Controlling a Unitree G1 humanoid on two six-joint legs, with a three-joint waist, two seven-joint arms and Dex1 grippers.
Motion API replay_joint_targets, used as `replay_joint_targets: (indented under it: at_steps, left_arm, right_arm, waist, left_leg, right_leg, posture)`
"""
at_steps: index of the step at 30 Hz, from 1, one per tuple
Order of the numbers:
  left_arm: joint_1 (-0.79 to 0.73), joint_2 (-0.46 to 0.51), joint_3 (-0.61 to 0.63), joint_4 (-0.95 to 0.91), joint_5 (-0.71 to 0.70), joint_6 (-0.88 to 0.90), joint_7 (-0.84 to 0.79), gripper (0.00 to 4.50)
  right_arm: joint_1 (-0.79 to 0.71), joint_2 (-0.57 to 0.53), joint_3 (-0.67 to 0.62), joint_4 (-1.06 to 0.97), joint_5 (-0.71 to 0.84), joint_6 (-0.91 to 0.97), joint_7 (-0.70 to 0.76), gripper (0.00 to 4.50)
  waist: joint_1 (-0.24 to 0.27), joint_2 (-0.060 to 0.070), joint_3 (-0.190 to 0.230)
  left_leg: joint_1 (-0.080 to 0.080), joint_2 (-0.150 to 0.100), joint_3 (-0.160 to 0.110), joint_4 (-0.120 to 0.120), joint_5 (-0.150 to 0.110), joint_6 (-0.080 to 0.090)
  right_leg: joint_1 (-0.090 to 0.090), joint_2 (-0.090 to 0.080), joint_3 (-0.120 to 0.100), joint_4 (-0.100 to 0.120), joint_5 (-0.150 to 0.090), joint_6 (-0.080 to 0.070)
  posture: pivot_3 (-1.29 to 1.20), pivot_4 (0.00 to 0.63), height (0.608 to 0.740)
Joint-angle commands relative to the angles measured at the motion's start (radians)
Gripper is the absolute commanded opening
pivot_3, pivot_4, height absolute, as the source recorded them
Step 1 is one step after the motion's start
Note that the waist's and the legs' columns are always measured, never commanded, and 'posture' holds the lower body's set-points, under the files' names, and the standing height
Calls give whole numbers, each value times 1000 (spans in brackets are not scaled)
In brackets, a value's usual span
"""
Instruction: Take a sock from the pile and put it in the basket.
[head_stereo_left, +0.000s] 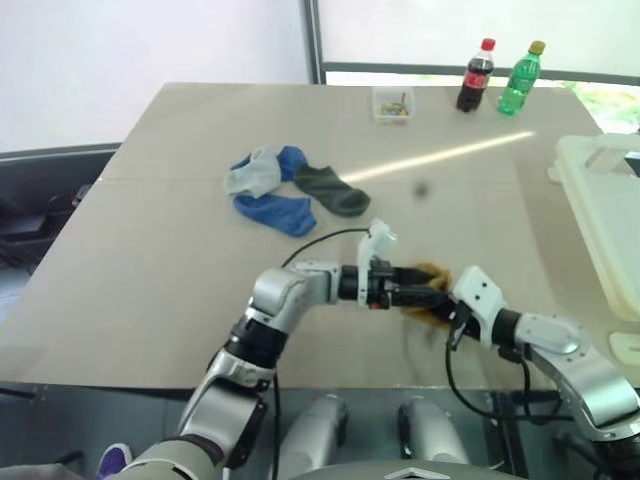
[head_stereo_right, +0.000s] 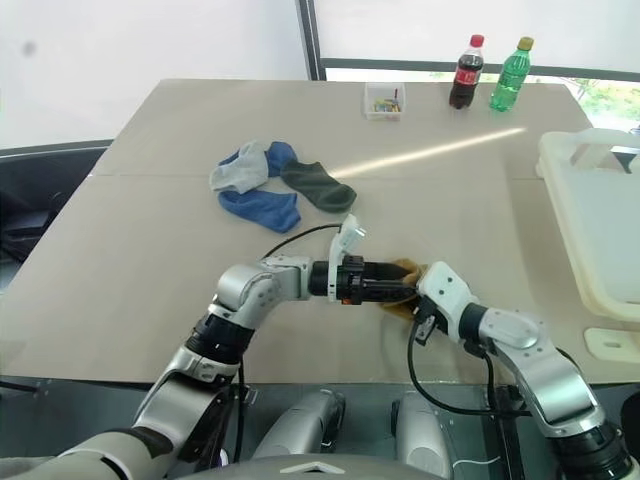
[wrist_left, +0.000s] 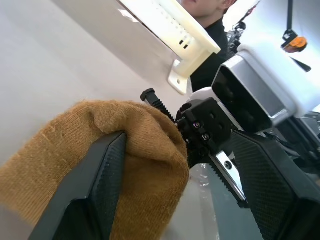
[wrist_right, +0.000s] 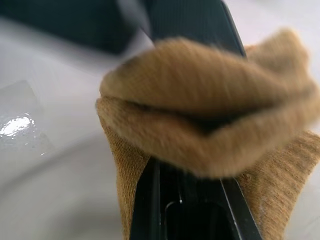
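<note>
The right tool (head_stereo_left: 443, 300) is clamped tight on a mustard-yellow sock (head_stereo_left: 430, 275), whose bunched knit folds over its black fingers (wrist_right: 190, 210) in the right wrist view. The left tool (head_stereo_left: 420, 293) points sideways toward it, its two ribbed fingers (wrist_left: 95, 185) spread wide; one of them lies against the sock's folded end, the other stands apart beside the right tool's black jaw block, so the left tool straddles the sock without pinching it. Both tools meet just above the near part of the counter (head_stereo_left: 150, 260), at its middle.

Farther out, the pile (head_stereo_left: 285, 190) lies on the counter well apart from the tools: a light grey sock (head_stereo_left: 253, 175) touching two blue ones (head_stereo_left: 277, 212), and a dark green sock (head_stereo_left: 333, 190) beside them. The basket (head_stereo_left: 600, 215), cream-white with a thick rim, sits at the counter's right edge, well away from both the pile and the held sock.

At the far edge stand a small clear box (head_stereo_left: 393, 104) with small coloured items inside, a dark cola bottle (head_stereo_left: 475, 76) with a red cap and red label, and just beside it a green bottle (head_stereo_left: 519, 78) with a yellow cap. The writing on either label is too small to read.
</note>
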Motion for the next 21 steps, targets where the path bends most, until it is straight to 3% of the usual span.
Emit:
replay_joint_targets:
  at_steps: [1,10,17,21]
  left_arm:
    - [-26,-43,-25,36,15,-30,-23,3456]
    - [-46,-124,-80,218,133,-132,-24,3456]
    - [-46,-109,-118,303,210,-187,-64,3456]
    - [-42,-95,-133,315,236,-223,-97,3456]
  right_arm:
    - [20,-9,-17,-52,21,44,-3,54]
    - [35,-37,-75,-163,75,57,17,54]
    - [82,-74,-145,-227,90,32,21,54]
    - [160,-61,-263,-306,204,74,28,54]
  waist:
    - [0,0,0]
    - [0,0,0]
    - [3,0,0]
    - [2,0,0]
  left_leg:
    - [0,0,0,0,0,0]
    - [-1,0,0,0,0,0]
    - [-1,-1,-1,0,0,0]
    - [-1,-1,-1,0,0,0]
  right_leg:
    - [0,0,0,0,0,0]
    - [0,0,-1,0,0,0]
    - [0,-1,-2,0,0,0]
    - [0,-1,-2,-1,0,1]
  posture:
    - [0,150,739]
    - [0,150,739]
    - [0,150,739]
    - [0,150,739]
